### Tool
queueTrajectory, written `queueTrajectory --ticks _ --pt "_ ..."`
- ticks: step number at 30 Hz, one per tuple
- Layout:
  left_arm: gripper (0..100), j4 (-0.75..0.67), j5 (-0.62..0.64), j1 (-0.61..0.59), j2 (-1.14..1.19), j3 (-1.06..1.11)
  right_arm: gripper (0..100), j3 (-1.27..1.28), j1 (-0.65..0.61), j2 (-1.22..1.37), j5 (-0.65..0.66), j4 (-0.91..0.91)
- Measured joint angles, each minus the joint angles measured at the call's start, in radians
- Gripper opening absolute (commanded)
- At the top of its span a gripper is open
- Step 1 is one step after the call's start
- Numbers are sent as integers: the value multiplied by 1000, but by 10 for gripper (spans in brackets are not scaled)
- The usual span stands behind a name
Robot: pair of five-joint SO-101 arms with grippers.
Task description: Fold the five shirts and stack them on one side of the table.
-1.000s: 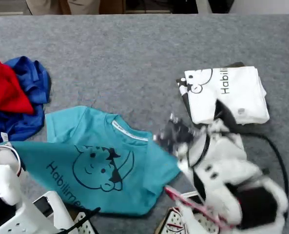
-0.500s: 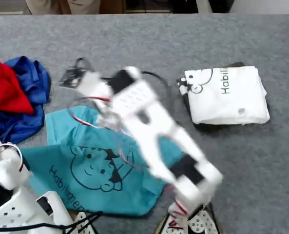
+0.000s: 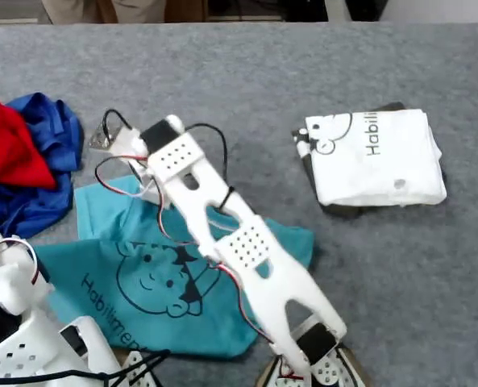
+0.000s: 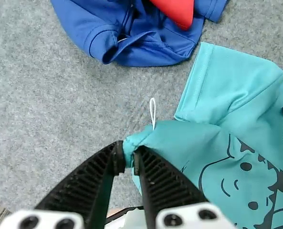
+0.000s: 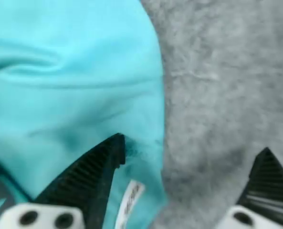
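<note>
A teal shirt (image 3: 154,282) with a cartoon face lies spread on the grey table, near the front left. My left gripper (image 4: 127,155) is shut on a bunched corner of the teal shirt (image 4: 227,143), well above the table. The right arm stretches from the front edge across that shirt, its gripper (image 3: 107,139) at the shirt's far edge. In the right wrist view my right gripper (image 5: 191,152) is open, one finger over the teal shirt's edge (image 5: 74,86) and the other over bare table.
A folded white shirt (image 3: 376,157) rests on a dark folded one at the right. A crumpled blue shirt (image 3: 37,173) and a red shirt (image 3: 5,149) lie heaped at the left edge. The grey table (image 3: 247,72) is open at the back.
The right arm swung from beside the white stack leftward across the teal shirt to its far left sleeve. The teal shirt's right sleeve has spread slightly further right.
</note>
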Motion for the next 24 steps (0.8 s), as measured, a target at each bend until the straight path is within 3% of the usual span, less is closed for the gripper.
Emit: queueTrajectory --ticks 3,4,6,12,18,24 --pt "18 0 0 0 0 0 25 -44 17 41 0 0" --pt "18 0 0 0 0 0 0 -58 26 48 0 0" --pt "18 0 0 0 0 0 43 -71 60 48 0 0" --pt "18 0 0 0 0 3 1 -46 190 35 -15 -2" --pt "19 -87 -6 3 0 130 2 215 338 -106 -23 -2" --pt "19 -160 -141 183 12 249 2 563 505 -328 63 -2"
